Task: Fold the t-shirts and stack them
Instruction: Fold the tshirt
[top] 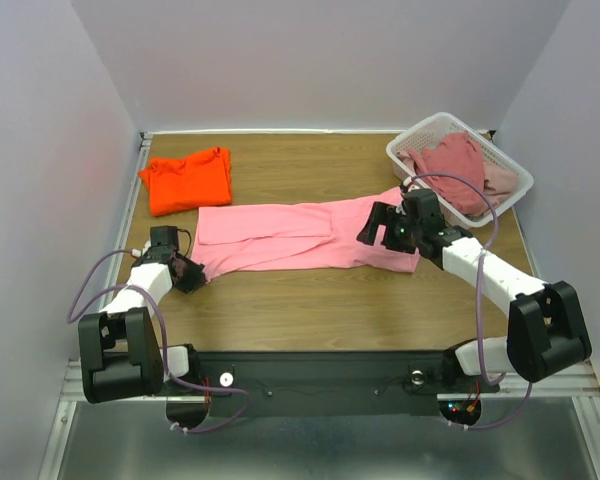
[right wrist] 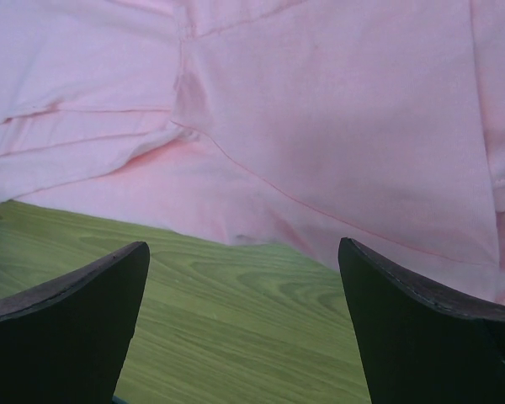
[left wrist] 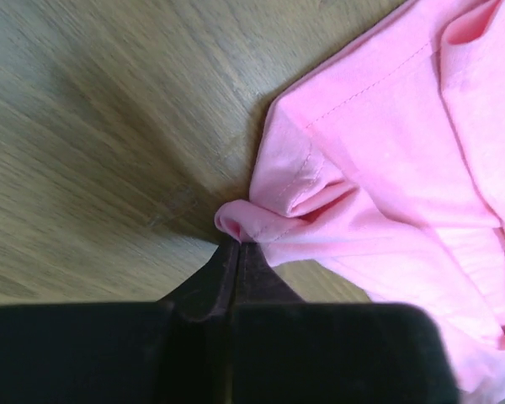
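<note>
The orange t-shirt (top: pixel 188 180) lies at the far left of the wooden table (top: pixel 310 300). It is folded into a compact block near the back corner, apart from the other cloth. In front of it, the left gripper (top: pixel 188 272) sits low over the table at the left end of the pink t-shirt (top: pixel 290 238). In the left wrist view its two dark fingers (left wrist: pixel 204 286) are pressed together. A small rolled fold of the pink shirt's corner is pinched at their tips. The cloth bunches into soft creases just past the pinch, and bare wood shows to the left of it.

The pink t-shirt stretches as a long band across the middle of the table, from the left gripper to the right one. It lies flat, with one layer folded over along its length.

The right gripper (top: pixel 385 228) hovers over the shirt's right end, tilted down toward the cloth. In the right wrist view its fingers (right wrist: pixel 76 324) are spread wide with nothing between them. Bare table lies under the gap, and the near edge of the pink shirt runs just beyond the fingertips.

The white slatted basket (top: pixel 513 170) stands in the far right corner, set at an angle, with its near side close to the pink shirt's right end. Inside it is a crumpled dusty rose t-shirt (top: pixel 448 160), with paler pink cloth (top: pixel 500 182) beside it on the right.
</note>
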Controlling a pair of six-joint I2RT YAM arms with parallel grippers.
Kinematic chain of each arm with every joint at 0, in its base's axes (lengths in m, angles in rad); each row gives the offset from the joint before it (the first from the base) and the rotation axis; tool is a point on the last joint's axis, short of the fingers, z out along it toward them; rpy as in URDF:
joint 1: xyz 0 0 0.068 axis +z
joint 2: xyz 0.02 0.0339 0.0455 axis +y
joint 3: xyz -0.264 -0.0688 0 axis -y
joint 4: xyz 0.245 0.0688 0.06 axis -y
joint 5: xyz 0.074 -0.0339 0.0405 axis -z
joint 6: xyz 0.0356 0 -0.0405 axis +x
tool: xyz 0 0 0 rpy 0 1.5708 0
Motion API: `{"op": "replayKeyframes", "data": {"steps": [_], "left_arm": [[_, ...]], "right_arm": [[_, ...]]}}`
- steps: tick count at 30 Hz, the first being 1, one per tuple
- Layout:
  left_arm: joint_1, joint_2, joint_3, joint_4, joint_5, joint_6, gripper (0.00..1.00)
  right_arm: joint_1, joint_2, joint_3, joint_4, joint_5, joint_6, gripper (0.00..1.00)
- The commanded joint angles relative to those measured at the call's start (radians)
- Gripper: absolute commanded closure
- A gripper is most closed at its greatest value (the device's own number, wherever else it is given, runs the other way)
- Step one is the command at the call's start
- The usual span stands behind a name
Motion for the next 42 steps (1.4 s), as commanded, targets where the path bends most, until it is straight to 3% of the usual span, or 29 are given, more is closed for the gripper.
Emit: {"op": "replayKeyframes", "data": {"steps": [1,11,27,42], "left_arm": [[-0.005,-0.046,-0.017,-0.010,0.009,-0.002,1.00],[-0.006,-0.115,0.095,-0.079,-0.005,0.003,1.00],[0.006,0.241,0.362,-0.068,0.025,0.015,1.00],[0.061,0.376,0.455,-0.107,-0.019,0.034,1.00]], "right_arm": [[0.009,-0.031,-0.012,0.051,0.007,0.021,0.00],[0.009,-0.033,-0.030,0.047,0.026,0.018,0.00],[0.009,0.005,-0.027,0.025,0.118,0.000,0.00],[0.009,0.087,0.001,0.004,0.196,0.001,0.00]]}}
